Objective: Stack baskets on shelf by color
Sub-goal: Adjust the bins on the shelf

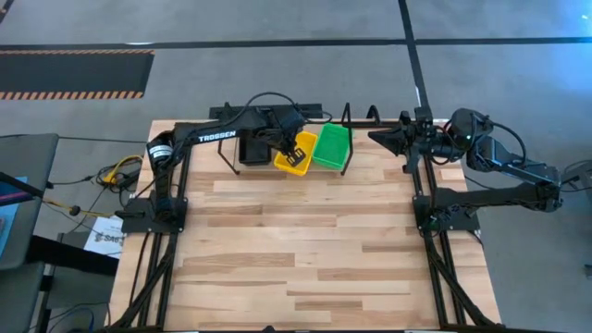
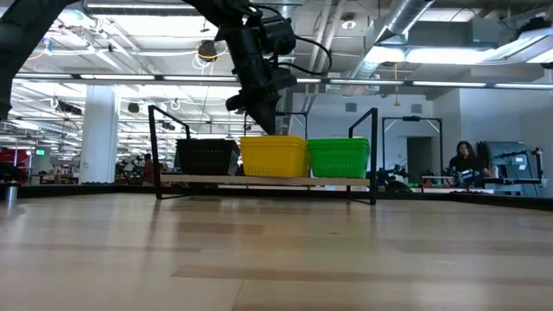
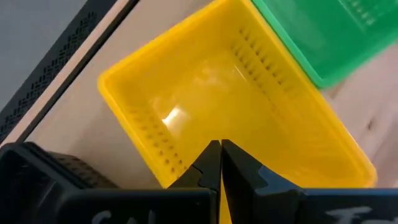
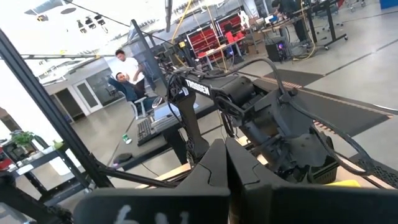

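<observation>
Bare wooden table (image 2: 276,250) took up the whole front of the low view, with the shelf (image 2: 264,180) way at the back. On it sat three baskets in a row: black basket (image 2: 207,156), yellow basket (image 2: 274,155), green basket (image 2: 338,157). Each color looked like a nested stack, but I couldn't count layers.

Left gripper (image 3: 221,163) hung right above the yellow basket, fingers pressed together, holding nothing. From there, black was on one side and green on the other.

Right gripper (image 4: 225,163) was parked off beyond the green end, also pinched closed and empty.

My guess: these were light, thin plastic, fairly stiff but slick. Pinching one long rim wall would've been the best hold, since the perforated sides could flex.
</observation>
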Motion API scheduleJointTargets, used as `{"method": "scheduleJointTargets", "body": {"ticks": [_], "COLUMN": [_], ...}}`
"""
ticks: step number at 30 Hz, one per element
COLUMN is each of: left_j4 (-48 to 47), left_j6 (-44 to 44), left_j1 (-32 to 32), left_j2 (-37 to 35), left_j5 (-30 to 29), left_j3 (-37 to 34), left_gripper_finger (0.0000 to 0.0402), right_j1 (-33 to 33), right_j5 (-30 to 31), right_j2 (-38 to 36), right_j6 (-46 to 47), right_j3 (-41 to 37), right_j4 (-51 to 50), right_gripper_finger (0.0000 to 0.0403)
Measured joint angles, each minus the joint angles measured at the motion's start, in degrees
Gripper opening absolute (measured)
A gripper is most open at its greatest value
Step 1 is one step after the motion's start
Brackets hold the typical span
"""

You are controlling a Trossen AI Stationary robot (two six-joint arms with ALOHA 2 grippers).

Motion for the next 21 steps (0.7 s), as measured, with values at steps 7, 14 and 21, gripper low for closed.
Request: {"method": "scheduleJointTargets", "body": {"ticks": [7, 14, 21], "left_j4": [7.8, 6.5, 6.5], "left_j6": [-2.3, -1.1, -1.0], "left_j1": [3.1, 5.0, 6.3], "left_j2": [0.0, 0.1, 0.1], "left_j5": [-0.4, -5.0, -5.3], "left_j3": [-2.6, -3.0, -3.0], "left_gripper_finger": [0.0000, 0.0000, 0.0000], "right_j1": [0.0, 0.0, 0.0], "right_j5": [0.0, 0.0, 0.0], "right_j2": [2.1, 3.6, 3.6], "right_j6": [0.0, 0.1, 0.1], "right_j3": [0.0, 0.0, 0.0], "right_j4": [1.2, 1.6, 1.7], "right_gripper_finger": [0.0000, 0.0001, 0.0001]}}
